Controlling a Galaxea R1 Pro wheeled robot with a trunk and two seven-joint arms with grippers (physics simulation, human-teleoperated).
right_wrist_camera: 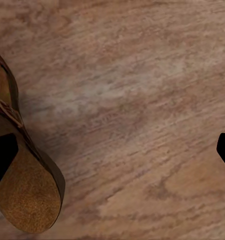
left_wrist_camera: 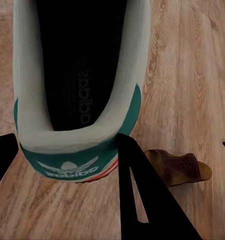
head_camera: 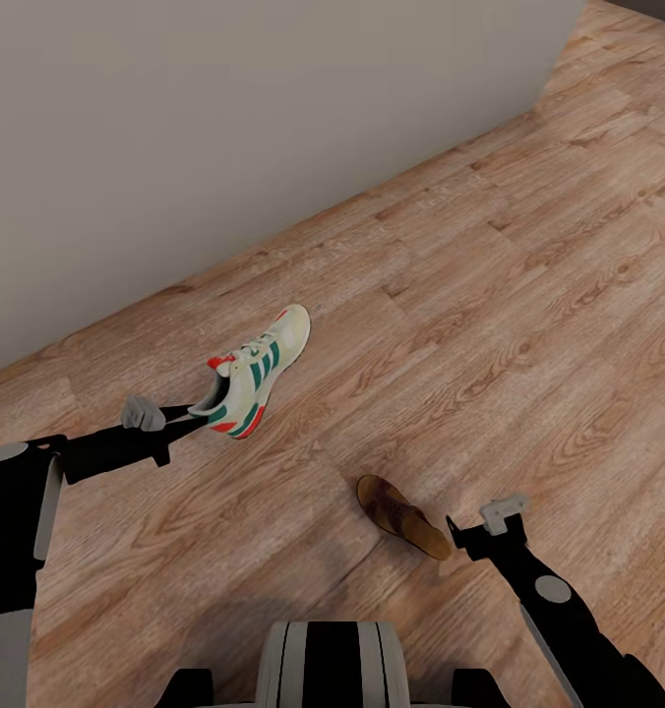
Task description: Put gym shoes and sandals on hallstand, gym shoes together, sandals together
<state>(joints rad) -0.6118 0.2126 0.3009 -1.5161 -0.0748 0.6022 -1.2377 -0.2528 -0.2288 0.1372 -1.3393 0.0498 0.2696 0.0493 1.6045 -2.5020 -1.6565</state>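
Observation:
One cream-white gym shoe (head_camera: 262, 362) with green stripes and a green heel tab hangs over the corridor floor (head_camera: 529, 295), toe pointing away from me. My left gripper (head_camera: 199, 417) is shut on its heel; in the left wrist view the heel (left_wrist_camera: 72, 150) sits between the two black fingers (left_wrist_camera: 142, 200). A dark brown sandal (head_camera: 403, 516) lies on the planks just left of my right gripper (head_camera: 462, 536). That gripper is open, and the sandal's heel end (right_wrist_camera: 22, 195) lies beside one finger (right_wrist_camera: 1, 160), nothing between the fingers. The same sandal (left_wrist_camera: 182, 167) shows past the shoe.
A plain grey wall (head_camera: 224, 128) runs diagonally along the far left of the floor. Bare wood planks stretch to the right and ahead. My own base (head_camera: 332, 664) is at the near edge.

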